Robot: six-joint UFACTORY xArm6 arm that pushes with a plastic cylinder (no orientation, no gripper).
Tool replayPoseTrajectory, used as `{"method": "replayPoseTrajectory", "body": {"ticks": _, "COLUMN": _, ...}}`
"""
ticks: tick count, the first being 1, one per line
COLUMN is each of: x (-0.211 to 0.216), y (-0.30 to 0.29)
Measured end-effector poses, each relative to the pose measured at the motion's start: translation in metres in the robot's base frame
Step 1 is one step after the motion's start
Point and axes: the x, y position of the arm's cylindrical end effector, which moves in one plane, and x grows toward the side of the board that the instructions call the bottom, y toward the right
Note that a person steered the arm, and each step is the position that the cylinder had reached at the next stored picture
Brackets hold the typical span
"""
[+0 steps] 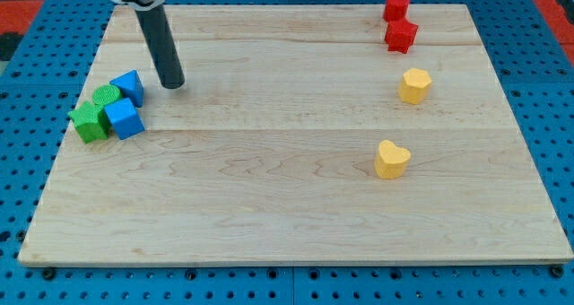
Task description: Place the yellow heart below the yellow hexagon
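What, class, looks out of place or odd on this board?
Nothing stands out. The yellow heart already sits below the yellow hexagon, while my tip rests far away at the view's left, beside the blue blocks.

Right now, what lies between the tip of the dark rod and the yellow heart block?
Nothing: the camera view shows only bare wooden board between my tip and the yellow heart block.

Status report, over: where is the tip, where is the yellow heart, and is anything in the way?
My tip at view's left, beside blue block. Yellow heart already below yellow hexagon, apart. Nothing between them.
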Motion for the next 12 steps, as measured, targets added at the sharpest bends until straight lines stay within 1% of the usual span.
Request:
{"method": "replayPoseTrajectory", "body": {"ticks": 1, "x": -0.021, "y": 0.012}}
{"method": "replayPoseTrajectory", "body": {"ticks": 2, "x": -0.048, "y": -0.038}}
{"method": "replayPoseTrajectory", "body": {"ticks": 3, "x": -0.036, "y": -0.152}}
{"method": "replayPoseTrajectory", "body": {"ticks": 4, "x": -0.036, "y": -0.152}}
{"method": "replayPoseTrajectory", "body": {"ticks": 5, "x": 0.03, "y": -0.151}}
{"method": "replayPoseTrajectory", "body": {"ticks": 6, "x": 0.127, "y": -0.152}}
{"method": "replayPoseTrajectory", "body": {"ticks": 7, "x": 0.14, "y": -0.148}}
{"method": "replayPoseTrajectory", "body": {"ticks": 8, "x": 0.105, "y": -0.14}}
{"method": "replayPoseTrajectory", "body": {"ticks": 12, "x": 0.102, "y": -0.138}}
